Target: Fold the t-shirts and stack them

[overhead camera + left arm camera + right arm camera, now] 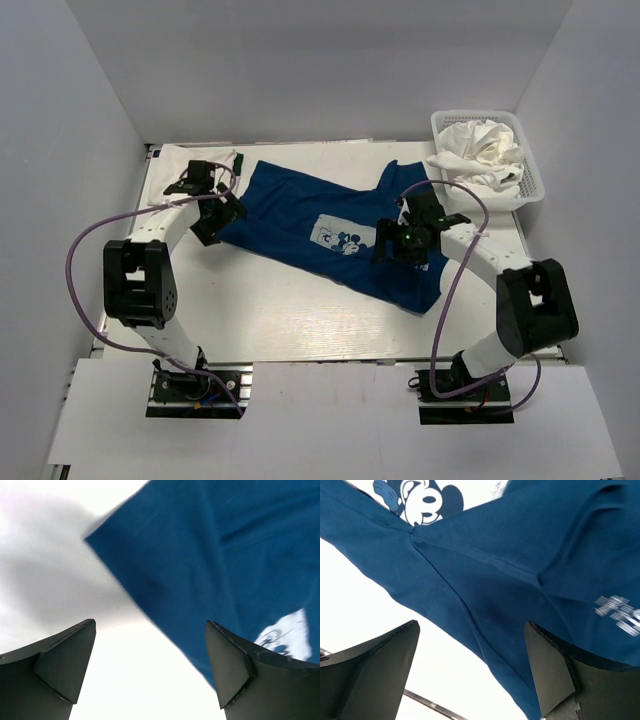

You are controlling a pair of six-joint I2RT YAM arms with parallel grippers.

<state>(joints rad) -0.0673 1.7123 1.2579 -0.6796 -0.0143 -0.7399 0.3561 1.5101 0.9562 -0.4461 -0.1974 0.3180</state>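
A royal-blue t-shirt (320,215) with a pale cartoon-mouse print (340,238) lies spread across the middle of the table. My left gripper (222,222) is open and empty over the shirt's left corner; the blue cloth (210,555) fills the upper right of its wrist view. My right gripper (385,248) is open and empty over the shirt's right part; its wrist view shows the blue cloth (510,580) and the mouse print (422,500) below the fingers. A folded white shirt (190,165) lies at the back left. Crumpled white shirts (482,150) fill the basket.
A white plastic lattice basket (530,185) stands at the back right corner. The white table top (300,305) shows bare in front of the blue shirt. White walls enclose the table on three sides.
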